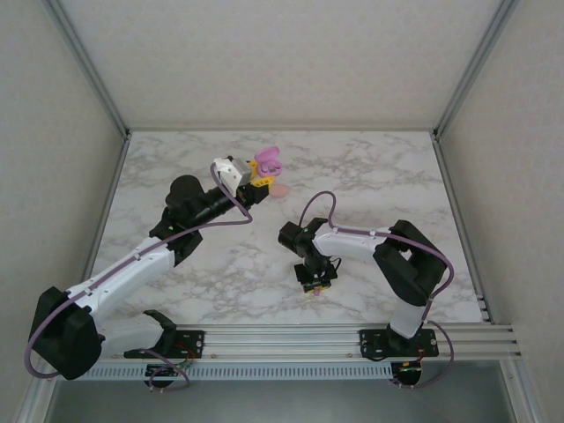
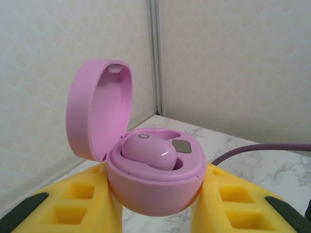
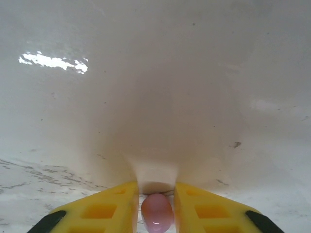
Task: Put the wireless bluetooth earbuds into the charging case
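Note:
My left gripper (image 1: 263, 174) is raised over the far middle of the table and is shut on an open purple-pink charging case (image 1: 268, 162). In the left wrist view the case (image 2: 155, 191) sits between the yellow fingers (image 2: 73, 204), lid (image 2: 99, 109) tipped back to the left. One matching earbud (image 2: 148, 151) lies seated in its left well. Beside it a grey patch shows. My right gripper (image 1: 315, 284) points straight down at the marble near the front centre. Its yellow fingers (image 3: 114, 208) press either side of a small pink earbud (image 3: 157, 214) on the table.
A salmon-pink rounded object (image 1: 280, 189) lies on the marble table (image 1: 388, 176) just below the left gripper. White walls with metal frame posts (image 1: 88, 70) enclose the table on three sides. A rail (image 1: 291, 339) runs along the near edge by the arm bases.

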